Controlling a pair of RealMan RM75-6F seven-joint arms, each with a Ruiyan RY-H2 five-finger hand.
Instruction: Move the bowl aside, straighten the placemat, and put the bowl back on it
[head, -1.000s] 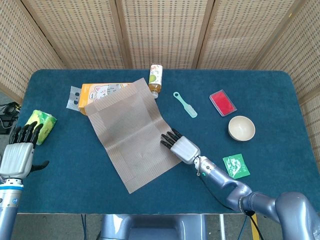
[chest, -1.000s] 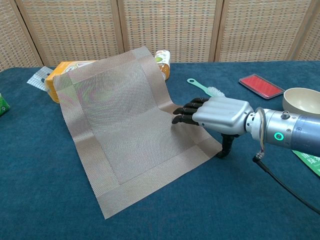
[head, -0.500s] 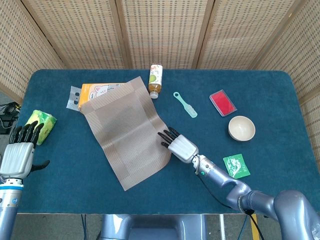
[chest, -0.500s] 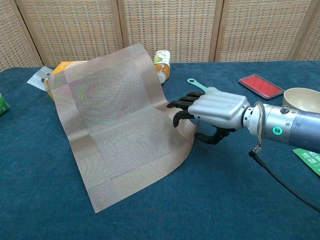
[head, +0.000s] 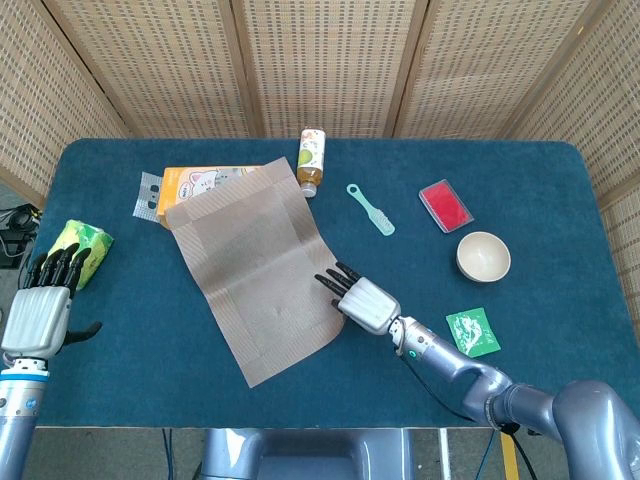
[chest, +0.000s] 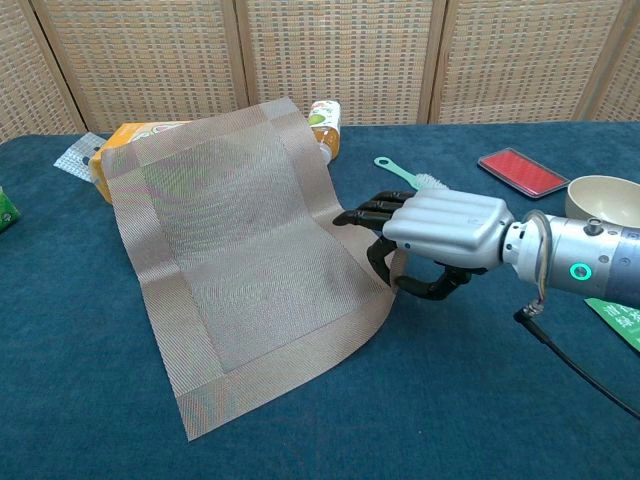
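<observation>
The brown woven placemat (head: 258, 268) (chest: 235, 262) lies skewed on the blue table, its far end propped on an orange box and its right edge lifted. My right hand (head: 358, 301) (chest: 442, 236) holds that right edge, fingers on top and thumb curled beneath it. The cream bowl (head: 483, 256) (chest: 604, 200) stands empty on the cloth to the right, off the mat and apart from the hand. At the table's left edge my left hand (head: 40, 310) hovers with its fingers apart, holding nothing; the chest view does not show it.
The orange box (head: 200, 184) (chest: 133, 139) and a blister pack (head: 148, 195) sit behind the mat, a bottle (head: 311, 160) (chest: 324, 124) beside its far corner. A mint brush (head: 372, 209), red case (head: 445, 205) and green packet (head: 471, 331) lie right; a yellow-green pack (head: 82, 250) lies left.
My right hand took hold of the mat's right edge and pulled it left and nearer, curling that edge up. The mat has shifted left. Bowl and left hand stayed put.
</observation>
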